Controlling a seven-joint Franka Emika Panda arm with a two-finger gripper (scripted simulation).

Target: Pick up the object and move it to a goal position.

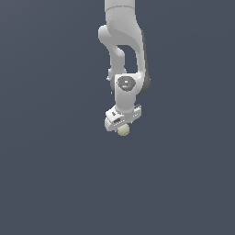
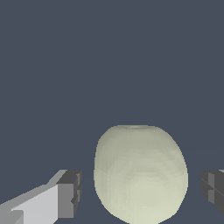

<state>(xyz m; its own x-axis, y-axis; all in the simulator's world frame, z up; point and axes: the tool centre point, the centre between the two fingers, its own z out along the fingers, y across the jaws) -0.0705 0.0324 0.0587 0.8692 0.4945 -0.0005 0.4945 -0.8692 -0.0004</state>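
In the wrist view the ball [image 2: 140,175] fills the lower middle of the frame — pale yellowish-green, matte, slightly egg-shaped in this render, its faint facets showing. On either side of it stand the dark pads [image 2: 70,192] of the gripper [image 2: 142,190]: one at the lower left on its white finger, the other cut by the lower right edge of the frame. A strip of grey-blue background shows between each pad and the ball, so the fingers stand parted, wider than the ball, and neither pad touches it here. Behind the ball lies only the flat slate-grey ground [image 2: 109,57], filling the upper part of the frame. In the exterior view, the ball [image 1: 123,131] sits just below centre, small and round, directly under the white gripper [image 1: 122,124] and far narrower than the hand above it; whether it rests on the ground or hangs clear cannot be told, as the surface [image 1: 46,183] carries no shadow or edge. Above the hand the white arm [image 1: 125,50] rises through its rounded joints — with dark trim at the side — and leaves the frame at top centre.
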